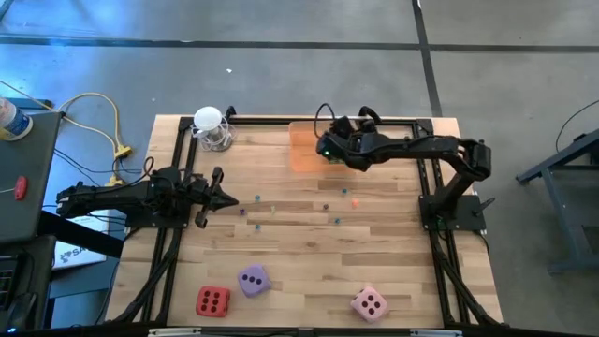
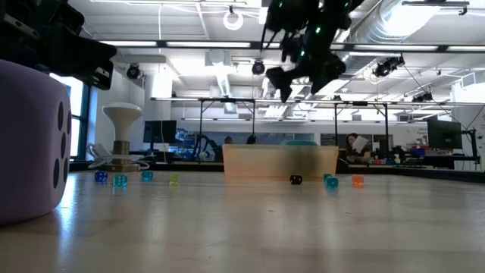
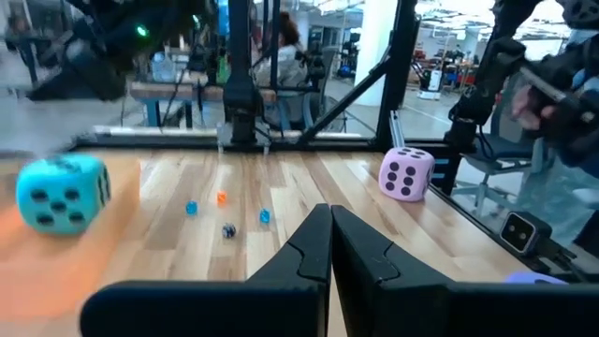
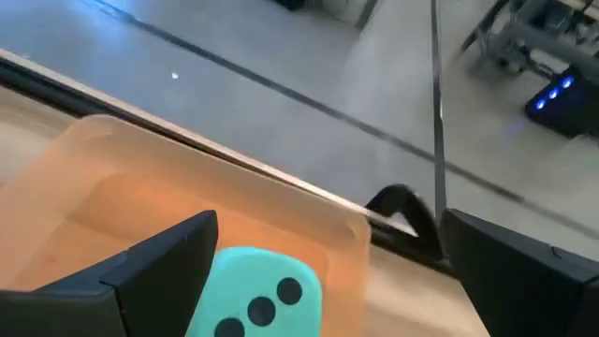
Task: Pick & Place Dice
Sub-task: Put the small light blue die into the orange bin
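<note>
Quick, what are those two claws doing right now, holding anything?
Left claw: shut, holding nothing, waiting at the table's left side.
Right claw: open, above the orange tray; the teal die sits between its fingers.

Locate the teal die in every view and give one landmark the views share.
High: not visible, hidden under the right gripper over the orange bin.
Low: not visible; bin wall blocks it.
Left wrist: teal die at far left.
Right wrist: bottom centre, between the jaws, above the bin.
Shared landmark: the orange bin.
</note>
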